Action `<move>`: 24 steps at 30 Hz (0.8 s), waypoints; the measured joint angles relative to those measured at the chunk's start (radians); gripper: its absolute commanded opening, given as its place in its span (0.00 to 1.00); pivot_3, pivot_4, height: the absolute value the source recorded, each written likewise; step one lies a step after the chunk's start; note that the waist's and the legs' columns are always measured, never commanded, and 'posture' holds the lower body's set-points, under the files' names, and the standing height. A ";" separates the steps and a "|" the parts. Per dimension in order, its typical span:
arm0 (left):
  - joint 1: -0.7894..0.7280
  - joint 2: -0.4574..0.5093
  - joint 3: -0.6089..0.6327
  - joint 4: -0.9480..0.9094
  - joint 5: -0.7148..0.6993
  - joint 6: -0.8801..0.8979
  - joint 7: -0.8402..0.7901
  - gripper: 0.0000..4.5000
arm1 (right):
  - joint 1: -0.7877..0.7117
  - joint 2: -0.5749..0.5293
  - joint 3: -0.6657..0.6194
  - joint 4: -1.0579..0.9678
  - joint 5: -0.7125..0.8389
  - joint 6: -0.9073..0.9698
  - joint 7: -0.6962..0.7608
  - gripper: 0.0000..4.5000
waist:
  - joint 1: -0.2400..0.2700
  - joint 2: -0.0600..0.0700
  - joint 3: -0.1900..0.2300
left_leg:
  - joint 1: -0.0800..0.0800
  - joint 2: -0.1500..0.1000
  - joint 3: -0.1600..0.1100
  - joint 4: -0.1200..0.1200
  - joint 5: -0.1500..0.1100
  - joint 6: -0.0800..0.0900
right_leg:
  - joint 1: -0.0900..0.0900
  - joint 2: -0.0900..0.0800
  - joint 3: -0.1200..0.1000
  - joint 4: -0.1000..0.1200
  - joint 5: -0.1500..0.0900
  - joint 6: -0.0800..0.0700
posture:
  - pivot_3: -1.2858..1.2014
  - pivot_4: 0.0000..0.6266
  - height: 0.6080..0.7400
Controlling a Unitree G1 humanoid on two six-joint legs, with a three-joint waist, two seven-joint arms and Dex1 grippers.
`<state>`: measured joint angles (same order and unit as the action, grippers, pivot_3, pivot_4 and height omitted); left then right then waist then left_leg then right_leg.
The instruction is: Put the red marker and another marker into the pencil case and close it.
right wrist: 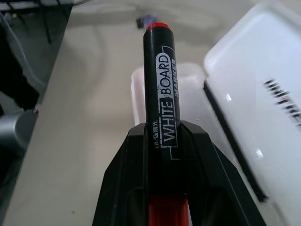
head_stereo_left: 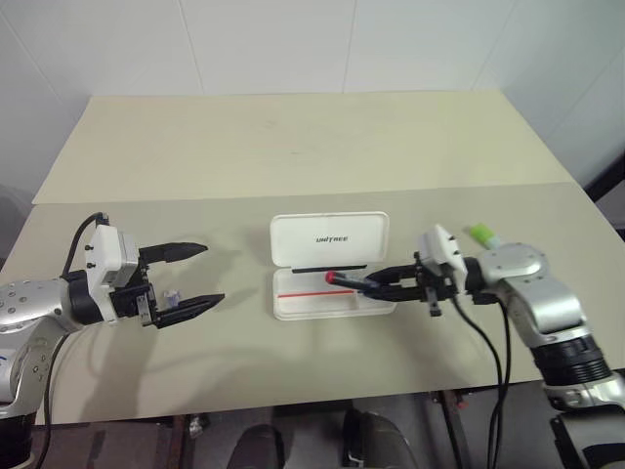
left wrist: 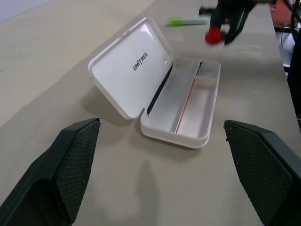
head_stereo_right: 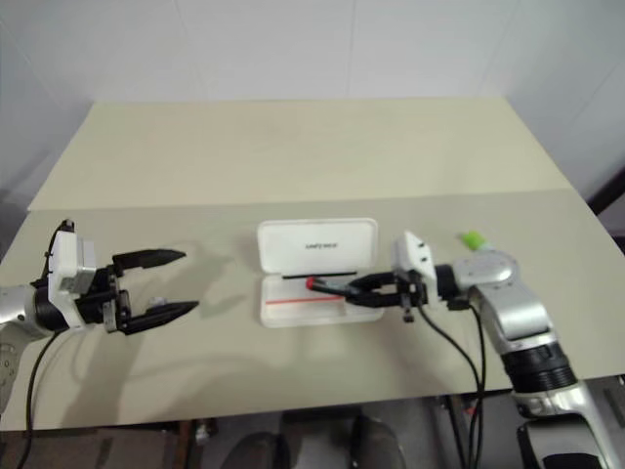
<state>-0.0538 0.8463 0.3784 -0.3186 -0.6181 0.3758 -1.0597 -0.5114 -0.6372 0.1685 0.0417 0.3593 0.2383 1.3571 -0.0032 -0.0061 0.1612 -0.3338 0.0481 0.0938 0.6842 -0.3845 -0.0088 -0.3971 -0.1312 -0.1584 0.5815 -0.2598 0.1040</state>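
1. Right gripper clamped on the red marker, grip near the cap end, so most of the barrel sticks out ahead of the fingers. Judged: leaves the free length clear to go down into the tray.
2. Marker held above the open tray of the pencil case, not yet inside. Lid stands up at the far side, tray facing up.
3. Long axis roughly level and along the length of the case; red rear end points toward robot's left.
4. Left gripper spread wide, holding nothing, parked well to the left of the case. Judged: kept clear, ready to steady or shut the lid.
5. Light-green marker lying on the table beyond the right wrist, apart from the case.
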 measured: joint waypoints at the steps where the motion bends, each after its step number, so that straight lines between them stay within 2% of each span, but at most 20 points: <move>1: 0.001 -0.001 0.000 -0.010 0.000 0.001 0.006 1.00 | -0.013 0.013 0.018 0.019 -0.020 -0.015 -0.005 0.13 | 0.000 0.000 0.000 | 0.000 0.000 0.000 0.000 0.000 0.000 | 0.000 0.000 0.000 0.000 0.000 0.000 | 0.52 0.24 1.00; 7: 0.008 -0.008 -0.002 -0.031 -0.003 0.014 0.038 1.00 | -0.131 0.089 0.094 0.157 -0.149 -0.136 -0.022 0.13 | -0.002 0.001 0.000 | 0.000 0.000 0.000 0.000 0.000 0.000 | -0.001 0.000 -0.001 0.001 0.000 0.000 | 0.52 0.24 1.00; 14: 0.008 -0.015 -0.005 -0.032 -0.005 0.022 0.056 1.00 | -0.204 0.160 0.135 0.261 -0.225 -0.216 -0.050 0.13 | 0.001 0.001 0.000 | -0.001 0.000 -0.001 -0.001 0.000 0.000 | -0.001 0.000 -0.001 0.001 0.000 0.000 | 0.52 0.24 1.00; 24: 0.007 -0.017 -0.010 -0.033 -0.006 0.027 0.062 1.00 | -0.204 0.170 0.137 0.285 -0.244 -0.235 -0.061 0.94 | -0.002 0.001 0.001 | 0.000 0.000 0.000 -0.001 0.000 0.000 | -0.001 0.000 0.000 0.001 0.000 0.000 | 0.52 0.24 1.00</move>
<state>-0.0473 0.8294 0.3686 -0.3511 -0.6245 0.4029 -0.9978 -0.7151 -0.4670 0.3053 0.3270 0.1150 0.0037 1.2956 -0.0055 -0.0050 0.1619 -0.3342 0.0482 0.0934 0.6836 -0.3844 -0.0090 -0.3980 -0.1307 -0.1588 0.5822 -0.2601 0.1037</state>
